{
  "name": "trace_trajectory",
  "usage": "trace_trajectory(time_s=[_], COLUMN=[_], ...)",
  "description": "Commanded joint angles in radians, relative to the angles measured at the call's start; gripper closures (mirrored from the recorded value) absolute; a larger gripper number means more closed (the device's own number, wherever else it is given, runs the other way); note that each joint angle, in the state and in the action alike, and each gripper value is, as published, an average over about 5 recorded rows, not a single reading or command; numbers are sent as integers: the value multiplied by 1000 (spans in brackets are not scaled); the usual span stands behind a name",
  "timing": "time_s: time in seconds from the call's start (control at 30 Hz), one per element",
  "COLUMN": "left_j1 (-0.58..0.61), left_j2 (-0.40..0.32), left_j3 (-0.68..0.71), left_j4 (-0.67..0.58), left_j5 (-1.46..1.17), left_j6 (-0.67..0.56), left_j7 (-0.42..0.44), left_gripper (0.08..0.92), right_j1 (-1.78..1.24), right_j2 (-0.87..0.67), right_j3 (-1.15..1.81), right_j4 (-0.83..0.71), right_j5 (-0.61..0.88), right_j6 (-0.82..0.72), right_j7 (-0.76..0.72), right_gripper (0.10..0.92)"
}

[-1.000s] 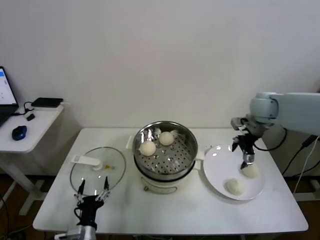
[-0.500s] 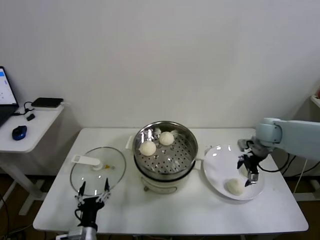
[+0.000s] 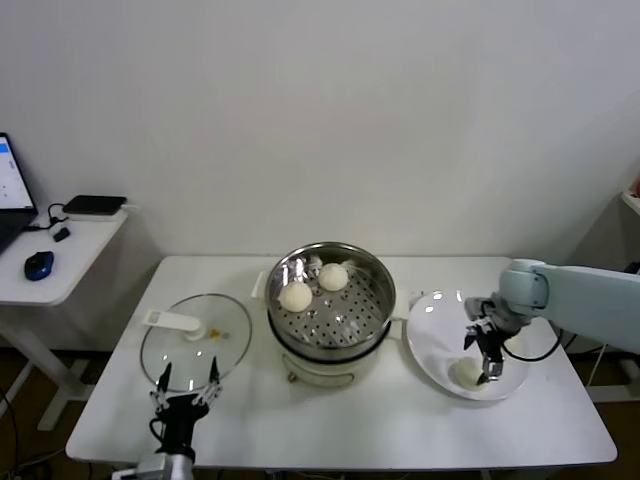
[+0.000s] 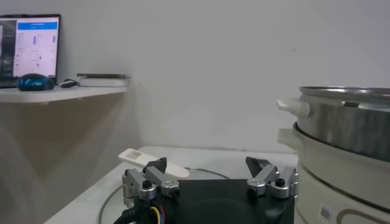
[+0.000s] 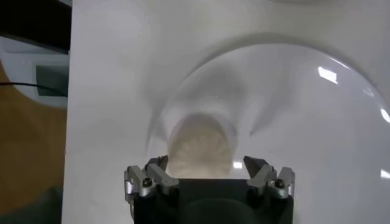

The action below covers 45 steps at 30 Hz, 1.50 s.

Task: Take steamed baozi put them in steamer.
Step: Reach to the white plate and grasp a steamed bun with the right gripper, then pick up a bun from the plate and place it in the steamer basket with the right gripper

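Right gripper [image 3: 486,362] hung jaws spread over a baozi [image 5: 198,150] on the plate [image 3: 432,350] right of the steamer [image 3: 332,300]; off-centre closing risked squashing or rolling it.

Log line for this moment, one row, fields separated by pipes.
right gripper: open, over creamy-white bun on white round plate | left gripper: open, idle near glass lid | stainless-steel steamer: two buns inside

A plain white wall [image 3: 330,110] fills the back of the room. In front of it stands a white tabletop [image 3: 350,425]. To one side sits a smaller white side desk [image 3: 60,262] carrying a laptop [image 3: 10,195], a blue mouse [image 3: 38,264] and a black box [image 3: 93,205].
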Motion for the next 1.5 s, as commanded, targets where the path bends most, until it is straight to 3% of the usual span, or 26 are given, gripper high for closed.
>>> trace_trajectory(time_s=[0.03,0.23,0.57,0.67,1.13,1.5], left_j1=[0,0,0,0,0,5], left_j2=[0,-2,-3,-2,-4,-6], left_j3=[-1,0,-1,-1,6,13], left_j4=[-1,-5,-12,-13,-21,-28], left_j5=[1,1,1,1,2,4], left_j6=[2,4,7,7,12,11], left_j7=[0,0,0,1,0,0], left_gripper=[177,177,177,177,177,177], right_j1=[-62,-52,-19,12,534,716], right_j2=[-2,-3,3,2,129,248], right_j3=[59,47,22,2,-242,-97], right_j4=[-15,-1,10,19,101,228], right_j5=[-21,-20,-16,-10,155,212], right_j6=[-5,-11,-13,-11,157,352], right_j7=[10,6,-2,-10,-139,-216], right_gripper=[203,210,424,451,457,457])
